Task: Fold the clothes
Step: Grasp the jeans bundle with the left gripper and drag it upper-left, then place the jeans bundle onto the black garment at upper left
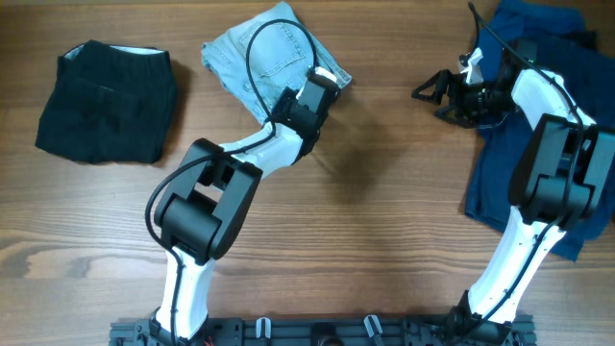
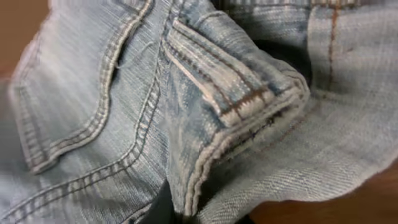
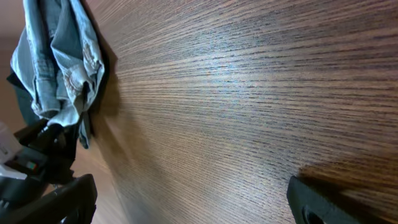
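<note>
Folding the denim is judged to be the step in hand, with the left gripper at the cloth's right corner, toward the far side of the table. Its jaws appear clamped on a thick seamed edge. In the left wrist view the doubled hem runs down between two dark fingertips at the bottom of the frame. In the right wrist view the cloth hangs bunched above that gripper.

To fold well, the grip should take the whole thickness of the hem rather than one layer. The corner should be carried low and straight across the cloth, so that the layers beneath neither drag nor twist. Release should come only once the edges lie one over the other.

The right gripper, jaws wide apart and holding nothing, hovers over bare wood just beside the blue garment. It could pin the opposite edge of the denim during the carry.

The denim is a pale, washed blue and looks stiff, with tan double stitching and a back pocket uppermost. It is doubled into a rough, skewed rectangle. A black garment lies folded, well apart at the left.
</note>
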`<action>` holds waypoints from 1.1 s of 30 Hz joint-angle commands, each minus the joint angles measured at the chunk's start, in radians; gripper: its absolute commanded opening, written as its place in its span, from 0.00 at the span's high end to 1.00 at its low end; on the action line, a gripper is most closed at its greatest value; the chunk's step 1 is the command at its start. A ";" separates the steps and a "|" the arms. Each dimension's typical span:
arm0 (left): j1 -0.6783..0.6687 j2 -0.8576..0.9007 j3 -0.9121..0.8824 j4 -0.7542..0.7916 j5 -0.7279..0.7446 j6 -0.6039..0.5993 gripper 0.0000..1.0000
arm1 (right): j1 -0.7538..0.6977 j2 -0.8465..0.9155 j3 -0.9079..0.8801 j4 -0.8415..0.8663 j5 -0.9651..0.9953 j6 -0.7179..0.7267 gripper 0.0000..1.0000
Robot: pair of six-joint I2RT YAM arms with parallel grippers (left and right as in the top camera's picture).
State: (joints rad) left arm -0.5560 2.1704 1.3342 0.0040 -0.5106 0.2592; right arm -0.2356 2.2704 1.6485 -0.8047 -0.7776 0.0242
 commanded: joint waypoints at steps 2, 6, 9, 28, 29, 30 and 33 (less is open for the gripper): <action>0.046 -0.080 -0.005 0.026 -0.180 0.156 0.96 | 0.001 0.035 -0.006 0.003 0.067 -0.021 0.00; 0.142 -0.229 -0.005 0.121 -0.166 0.168 0.96 | 0.010 0.035 -0.006 0.008 0.063 -0.021 0.00; 0.220 -0.317 -0.005 0.177 -0.040 0.293 0.96 | 0.010 0.035 -0.006 0.008 0.044 -0.020 0.01; 0.568 -0.506 -0.005 0.095 0.217 1.027 0.96 | 0.021 0.035 -0.006 -0.004 0.044 0.006 0.00; 0.591 -0.506 -0.005 0.068 0.238 1.066 0.96 | 0.021 0.035 -0.006 -0.005 0.044 0.005 0.01; 0.613 -0.506 -0.005 0.045 0.255 1.100 0.96 | 0.021 0.035 -0.006 -0.005 0.044 0.006 0.01; 0.682 -0.503 -0.005 0.020 0.311 1.122 0.96 | 0.021 0.035 -0.006 -0.003 0.044 0.005 0.00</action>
State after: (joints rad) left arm 0.0746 1.7115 1.3174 0.0029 -0.2729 1.2922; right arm -0.2298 2.2704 1.6501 -0.8043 -0.7803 0.0250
